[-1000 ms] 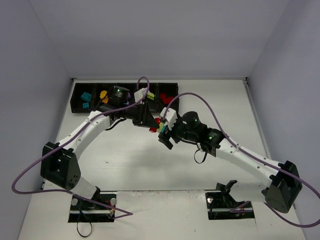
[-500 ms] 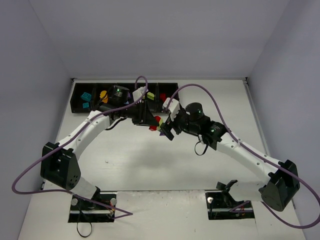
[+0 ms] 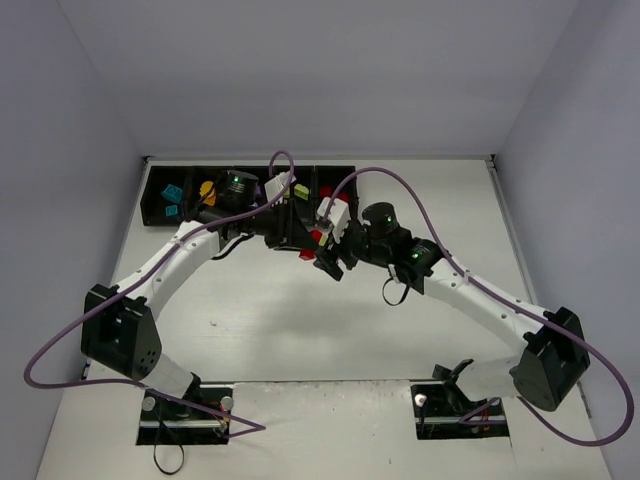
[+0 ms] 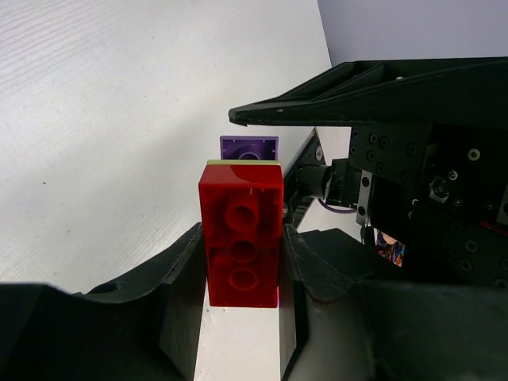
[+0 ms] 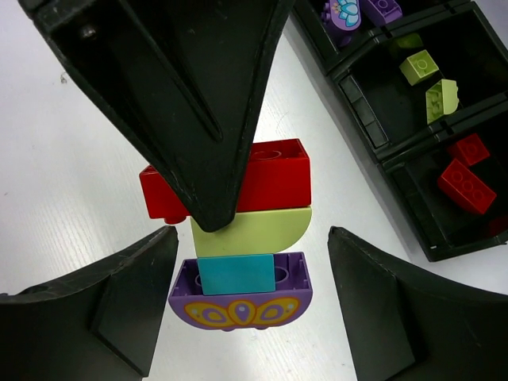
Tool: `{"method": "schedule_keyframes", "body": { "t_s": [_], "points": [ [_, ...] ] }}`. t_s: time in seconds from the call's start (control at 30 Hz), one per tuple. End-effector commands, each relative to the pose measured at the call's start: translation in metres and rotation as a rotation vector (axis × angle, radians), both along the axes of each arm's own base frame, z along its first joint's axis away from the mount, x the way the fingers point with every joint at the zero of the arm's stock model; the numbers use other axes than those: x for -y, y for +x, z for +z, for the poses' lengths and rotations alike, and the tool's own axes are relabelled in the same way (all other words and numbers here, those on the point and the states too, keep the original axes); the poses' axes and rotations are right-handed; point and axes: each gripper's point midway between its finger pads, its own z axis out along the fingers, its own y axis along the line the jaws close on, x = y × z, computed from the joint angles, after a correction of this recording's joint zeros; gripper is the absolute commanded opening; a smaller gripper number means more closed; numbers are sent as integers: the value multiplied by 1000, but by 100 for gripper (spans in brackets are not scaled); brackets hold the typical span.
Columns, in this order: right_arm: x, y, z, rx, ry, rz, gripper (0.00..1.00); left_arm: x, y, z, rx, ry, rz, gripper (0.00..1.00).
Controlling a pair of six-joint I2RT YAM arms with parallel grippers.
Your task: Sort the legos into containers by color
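Nearest, at the front edge of the table (image 3: 300, 330): the left arm's base (image 3: 185, 415) and the right arm's base (image 3: 460, 410), both arms stretched inward and meeting beyond mid-table. Left gripper (image 4: 242, 234) clamped on a red brick (image 4: 242, 266), one finger against each long side. Joined to the red brick in a single stack: a lime piece (image 5: 274, 228) with one rounded corner, then a purple piece (image 5: 238, 308) with a yellow pattern and a teal tile (image 5: 236, 275) on it. Right gripper (image 5: 252, 238) spread wide, facing the left one, its fingers (image 5: 131, 305) flanking the purple end of the stack. One finger at the very edge of the purple piece, a plain gap at the other. Farthest, along the back edge: a row of black bins (image 5: 359, 111), just beyond the stack. Contents from left to right: teal bricks (image 3: 172, 192), orange bricks (image 3: 207, 190), purple bits (image 5: 349, 12), lime bricks (image 5: 419, 67), red bricks (image 5: 467, 186).
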Motion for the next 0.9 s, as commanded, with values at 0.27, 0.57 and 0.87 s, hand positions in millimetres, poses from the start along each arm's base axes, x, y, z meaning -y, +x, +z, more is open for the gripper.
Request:
{"method": "schedule_keyframes", "body": {
  "t_s": [0.27, 0.57, 0.87],
  "points": [
    [8, 8, 55, 75, 91, 45, 82, 0, 4, 38, 338, -28, -119, 0],
    [23, -7, 66, -59, 157, 185, 81, -12, 12, 74, 890, 33, -277, 0],
    [8, -12, 87, -85, 203, 303, 82, -7, -6, 100, 1110, -41, -424, 0]
  ]
}}
